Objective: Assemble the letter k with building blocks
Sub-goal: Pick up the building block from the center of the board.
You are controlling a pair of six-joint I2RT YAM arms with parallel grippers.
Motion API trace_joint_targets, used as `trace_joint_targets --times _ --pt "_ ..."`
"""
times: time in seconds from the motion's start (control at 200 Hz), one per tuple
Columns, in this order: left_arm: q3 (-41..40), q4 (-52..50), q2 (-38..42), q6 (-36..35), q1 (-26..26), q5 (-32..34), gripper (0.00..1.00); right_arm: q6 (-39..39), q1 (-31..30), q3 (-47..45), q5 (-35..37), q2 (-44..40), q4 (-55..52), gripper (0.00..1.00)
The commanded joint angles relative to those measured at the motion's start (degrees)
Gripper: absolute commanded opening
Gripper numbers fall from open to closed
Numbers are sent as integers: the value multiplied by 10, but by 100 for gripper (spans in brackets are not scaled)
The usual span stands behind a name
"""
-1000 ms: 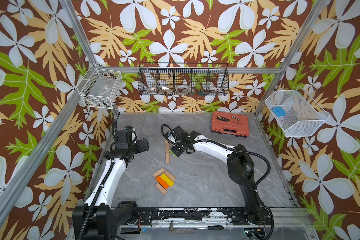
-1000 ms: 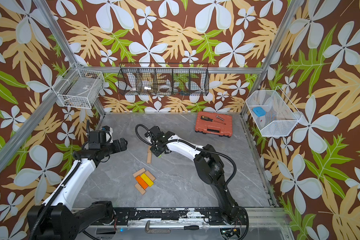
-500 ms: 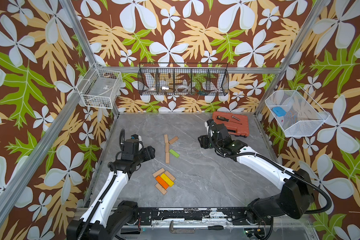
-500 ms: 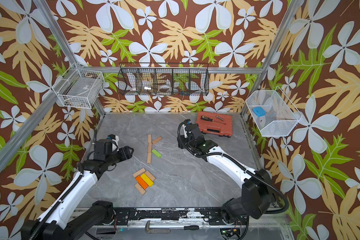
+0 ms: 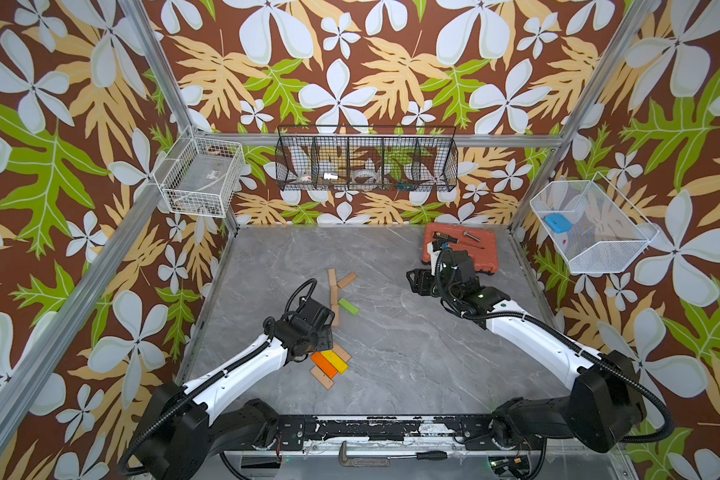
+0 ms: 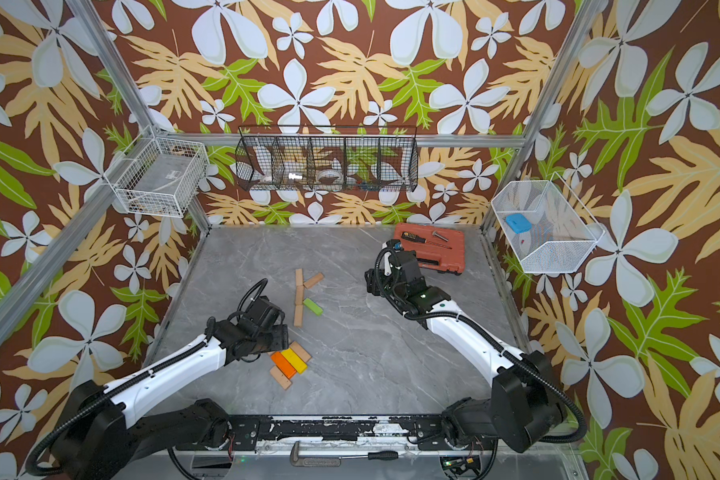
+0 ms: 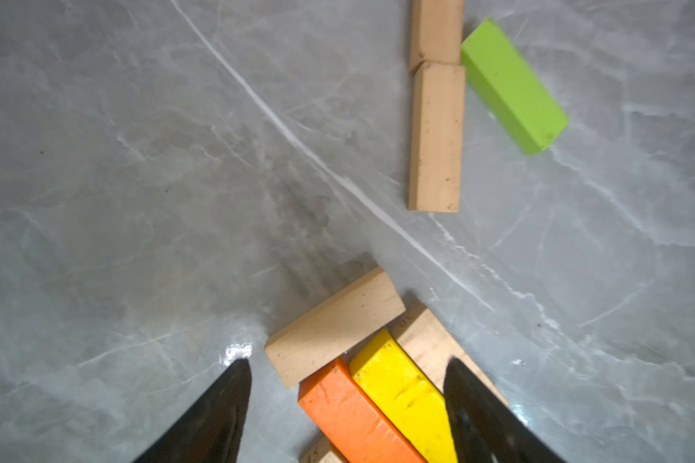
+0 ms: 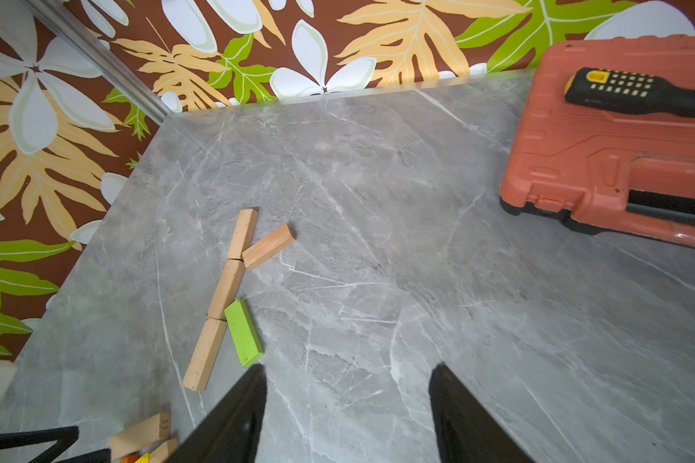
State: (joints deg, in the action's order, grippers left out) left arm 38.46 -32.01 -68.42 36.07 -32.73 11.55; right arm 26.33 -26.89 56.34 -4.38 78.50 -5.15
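**A:** At eleven o'clock from the middle of the table [image 5: 412,353], we have three plain blocks laid end to end as the spine [image 5: 332,296]. A wooden arm [image 5: 346,279] slants off it to two o'clock and the green block [image 5: 348,306] to four, and both touch it.

**B:** So our K is nearly whole?

**A:** We judge so; only squaring up may be left. The spares, the orange block [image 7: 350,417] and the yellow block [image 7: 398,393] among them, lie at six o'clock of the spine. They sit ungripped below and beside the wide jaws of our left gripper [image 7: 346,362]. Our right gripper [image 8: 349,366] hangs wide and empty at three o'clock, well apart.

Grey marble table [image 5: 391,332], building blocks [image 6: 298,313], tool case [image 5: 485,257]
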Motion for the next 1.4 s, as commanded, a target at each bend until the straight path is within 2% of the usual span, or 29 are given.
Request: trace_joint_targets --times 0.0,0.16,0.385,0.515,0.751,1.141,1.396 --pt "6 -13 -32 -12 -1 -6 78 0 0 0 -10 -1 12 67" --pt "17 -31 -63 -7 0 39 79 -1 0 0 -16 -4 13 67" --pt "23 -20 -104 -27 5 8 79 -3 0 5 -20 4 7 67" --pt "28 -18 -111 -33 8 11 78 -3 0 13 -24 10 6 67" --pt "35 -8 -120 -50 44 4 73 1 0 17 -26 12 4 67" --pt "29 2 -146 -43 57 -5 48 9 0 24 -24 24 0 67" --pt "28 3 -146 -40 58 0 25 6 0 29 -25 21 -14 67"
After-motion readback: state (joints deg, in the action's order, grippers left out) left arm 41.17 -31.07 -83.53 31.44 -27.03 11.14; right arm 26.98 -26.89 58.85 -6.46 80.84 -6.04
